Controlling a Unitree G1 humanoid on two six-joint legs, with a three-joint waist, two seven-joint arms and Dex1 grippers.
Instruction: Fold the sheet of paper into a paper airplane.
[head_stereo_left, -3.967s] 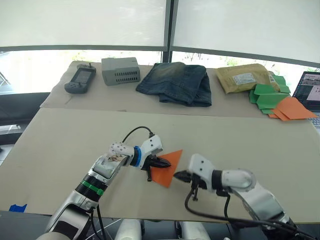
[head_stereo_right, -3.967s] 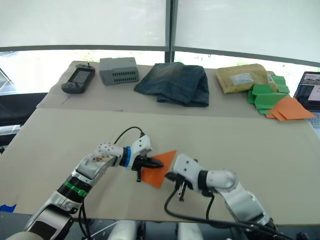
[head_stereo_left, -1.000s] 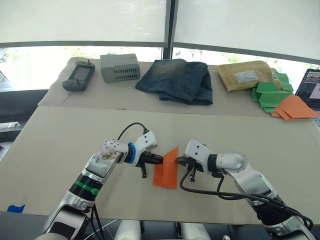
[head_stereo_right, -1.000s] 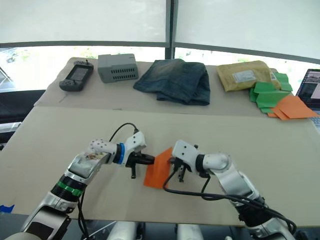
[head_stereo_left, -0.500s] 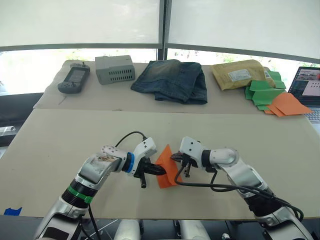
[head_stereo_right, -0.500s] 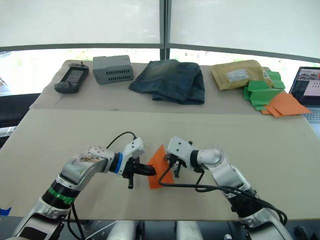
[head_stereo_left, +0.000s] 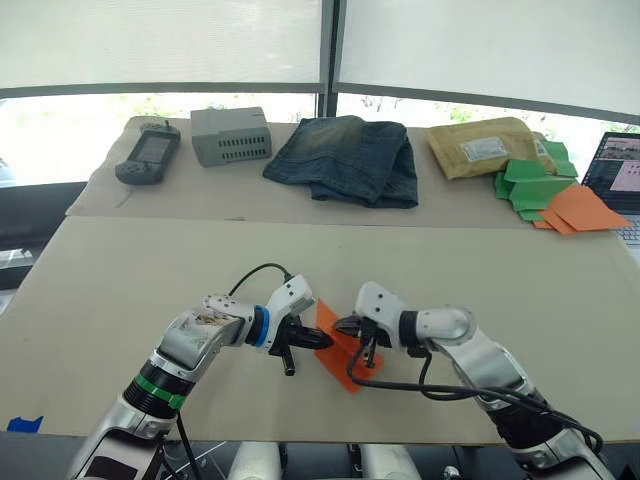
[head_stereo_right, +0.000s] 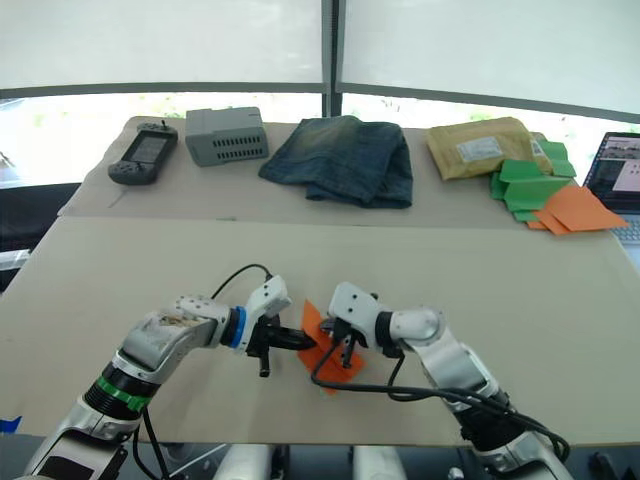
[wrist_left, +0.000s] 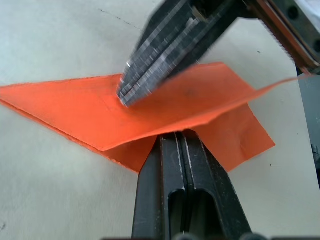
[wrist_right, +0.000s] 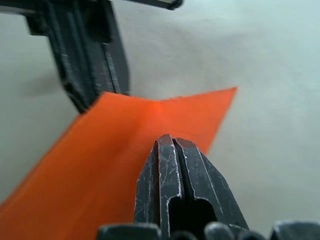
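Observation:
The sheet of paper (head_stereo_left: 338, 356) is bright orange and lies creased near the table's front edge, with one flap lifted over a lower layer (wrist_left: 235, 142). My left gripper (head_stereo_left: 318, 340) comes in from the left, shut. Its tip (wrist_left: 176, 136) is tucked under the edge of the raised flap, over the lower layer. My right gripper (head_stereo_left: 346, 327) comes in from the right, also shut, and its fingertips (wrist_left: 131, 89) rest on top of the flap. The paper spreads out beyond that gripper's own tip (wrist_right: 170, 141). The two grippers nearly meet over the paper.
On the far strip of the table (head_stereo_left: 150, 290) lie a handheld device (head_stereo_left: 145, 155), a grey box (head_stereo_left: 230, 135), folded jeans (head_stereo_left: 345, 160) and a padded envelope (head_stereo_left: 480, 148). Green paper shapes (head_stereo_left: 530, 185), paler orange pieces (head_stereo_left: 580, 210) and a laptop (head_stereo_left: 620, 170) are at the right.
Half a second ago the paper stood upright between the two grippers. It has since turned and has one flap raised off the table, with the right gripper down on top of it.

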